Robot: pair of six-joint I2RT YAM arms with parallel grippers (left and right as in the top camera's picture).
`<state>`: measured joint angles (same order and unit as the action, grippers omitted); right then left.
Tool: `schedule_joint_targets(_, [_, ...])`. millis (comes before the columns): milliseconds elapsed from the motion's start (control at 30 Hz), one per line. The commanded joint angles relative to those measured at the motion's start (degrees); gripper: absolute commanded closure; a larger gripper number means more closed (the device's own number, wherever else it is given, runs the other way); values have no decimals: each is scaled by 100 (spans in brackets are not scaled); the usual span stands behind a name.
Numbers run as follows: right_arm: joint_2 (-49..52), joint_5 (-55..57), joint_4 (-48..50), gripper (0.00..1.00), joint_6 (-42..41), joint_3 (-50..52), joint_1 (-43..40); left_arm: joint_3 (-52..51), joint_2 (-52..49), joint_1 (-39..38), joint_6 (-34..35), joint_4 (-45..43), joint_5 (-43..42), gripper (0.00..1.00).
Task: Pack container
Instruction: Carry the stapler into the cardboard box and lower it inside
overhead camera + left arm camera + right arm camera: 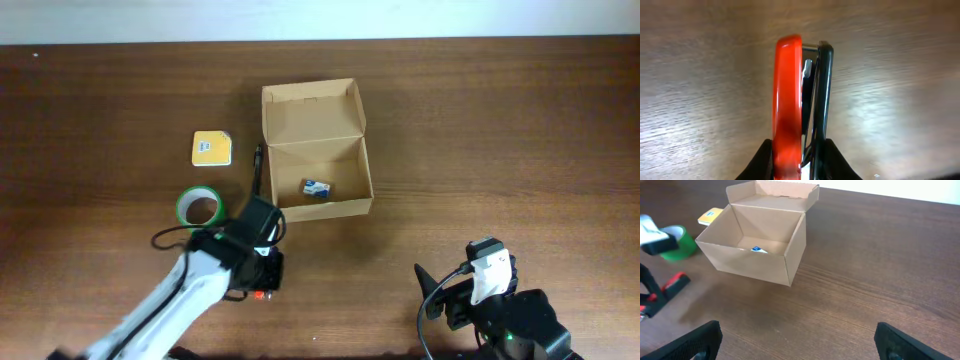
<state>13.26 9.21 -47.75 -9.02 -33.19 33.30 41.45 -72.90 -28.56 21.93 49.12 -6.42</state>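
Open tan cardboard box (318, 150) sits mid-table (500, 120), lid flap hinged up on the far side, cavity facing up. One small blue-and-white packet (317, 187) lies on the box floor, towards the near wall. Slim black pen (257, 165) lies just beside the box's left wall, parallel to it. Yellow card (211, 148) is further left, flat on the wood. Green tape roll (200, 208) lies flat nearer the front edge, below the card. Left gripper (800, 146) is near the table's front, in front of the box's left corner and right of the tape; its fingers (762, 157) are clamped on a red-and-black stapler (790, 90), one finger on the red side and one on the black, with a metal strip showing between the two halves. In the left wrist view the stapler points away over bare wood; whether it touches the table cannot be told. From the right wrist view its red and black end shows at the far left, low over the wood. Right gripper (800, 342) is at the front right of the table, well apart from the box, fingers (695, 340) spread wide with nothing between them, aimed towards the box's near right corner.
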Motion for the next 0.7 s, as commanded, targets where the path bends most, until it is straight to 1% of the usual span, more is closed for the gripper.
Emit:
schedule_joint_targets(0, [-42,92,15,1,-48,15,-24,-15,632,-33,107,20,-332,98])
schedule_joint_targets(200, [-42,92,13,1,-48,15,-24,192,1502,-33,219,20,-433,98])
schedule_joint_targets(300, [-42,92,15,1,-48,15,-24,553,1561,-33,-79,15,-433,97])
schedule_joint_targets(433, [-42,92,15,1,-48,15,-24,1228,1224,-31,-789,-146,-267,93])
schedule_joint_targets(533, [-42,92,13,1,-48,15,-24,1862,625,-31,-1390,-173,-107,93])
schedule_joint_targets(667, [-42,92,15,1,-48,15,-24,2623,-269,-31,-2256,-173,-103,93])
